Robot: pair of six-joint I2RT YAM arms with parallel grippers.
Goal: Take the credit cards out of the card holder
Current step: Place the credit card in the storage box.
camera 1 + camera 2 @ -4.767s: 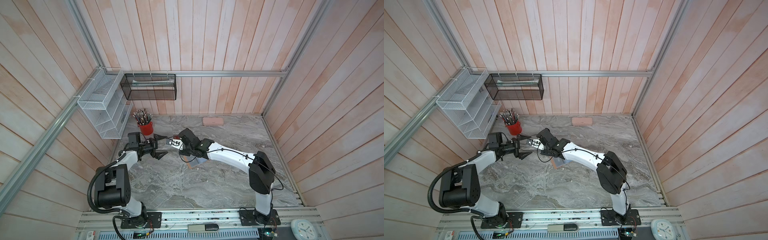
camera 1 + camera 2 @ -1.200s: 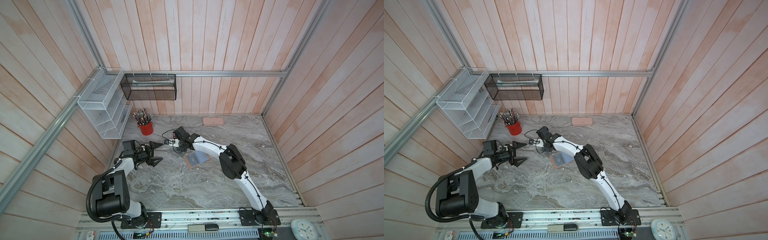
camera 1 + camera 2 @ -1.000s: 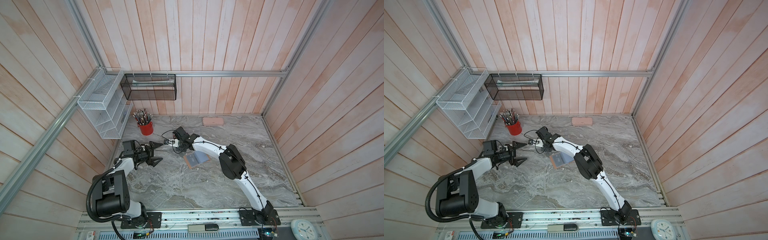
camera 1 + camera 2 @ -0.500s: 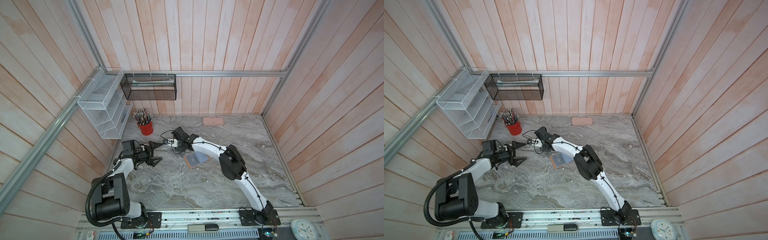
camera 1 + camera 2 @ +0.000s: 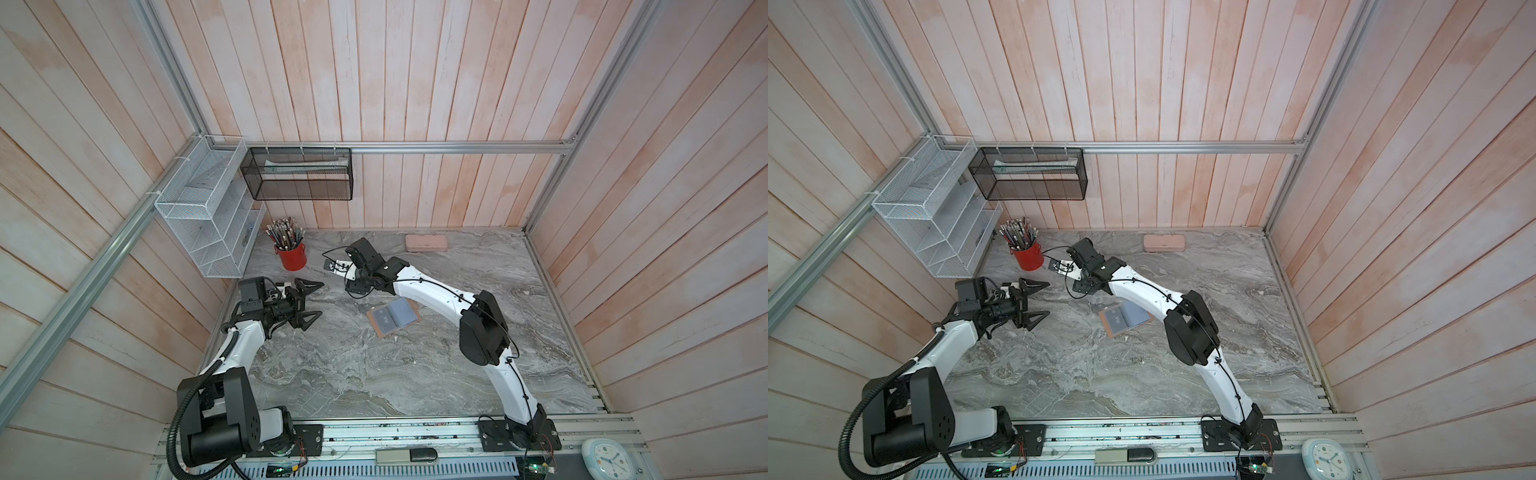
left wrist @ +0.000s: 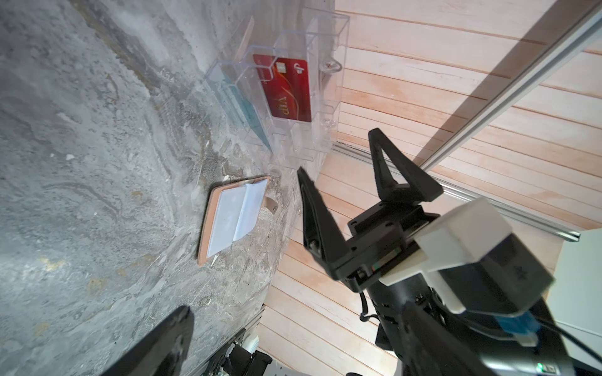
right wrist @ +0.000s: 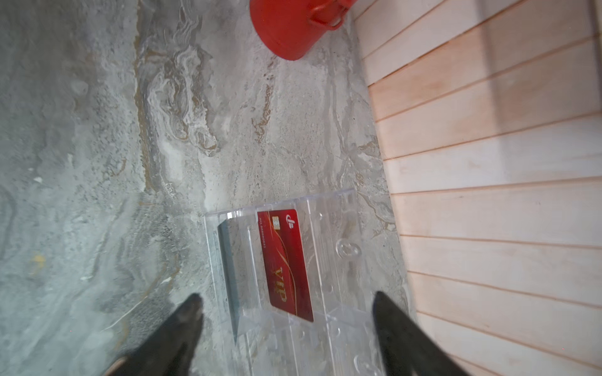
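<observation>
Open card holder [image 5: 392, 316] is laid flat on the table [image 5: 365, 374]. A black card [image 5: 385, 320] lettered VIP is seen still tucked in its left half. The right half shows bare blue-grey sleeve.

The red card [image 7: 286, 260] and teal card [image 6: 242, 107] are stood in slots of a clear rack [image 7: 338, 234], well apart from the holder on its far-left side.

The right gripper [image 7: 286, 298] is held over the rack, fingers spread wide, with nothing clamped and the red card untouched. The left gripper [image 5: 312, 302] is parked left of the holder, apart from it, fingers also spread and empty.

Step judged: two of three cards are out and the black one is left. For the next move, a gripper is to be brought over the holder. The card's exposed edge is to be pinched and slid out along the sleeve. The holder probably needs to be pinned by the other gripper, or it gets dragged.
</observation>
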